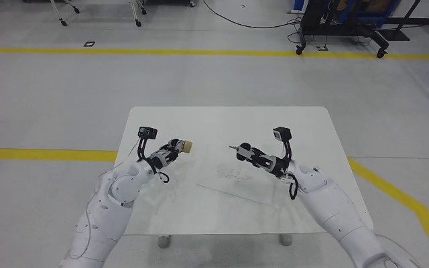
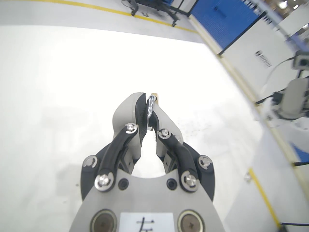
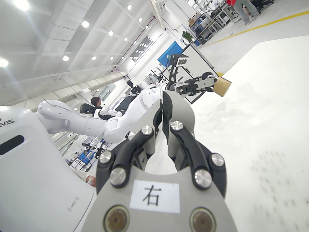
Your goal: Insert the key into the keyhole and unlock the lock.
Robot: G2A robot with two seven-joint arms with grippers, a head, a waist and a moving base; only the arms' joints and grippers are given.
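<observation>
Lock (image 3: 222,86): small blocky brass body, dull gold, with a bright steel shackle (image 2: 150,107) bent into a loop. It is held off the counter (image 1: 268,120) by the left tool (image 1: 175,147). The ribbed black rubber pads (image 2: 141,119) are pinched shut on the shackle, and the brass body is projected past the fingertips toward the other arm.

Key (image 1: 233,147): thin and silvery, seen as a slim blade. It is gripped in the right tool (image 3: 164,102), which is closed tight, with the blade pointed at the lock. Key and lock are apart, with a clear gap between them above the middle of the counter.

Counter: white, smooth, rectangular with rounded corners; faint grey scuffs are noted near its centre.

Both forearms are angled inward from the near edge. The wrists are roughly level and the tools are faced toward each other.
</observation>
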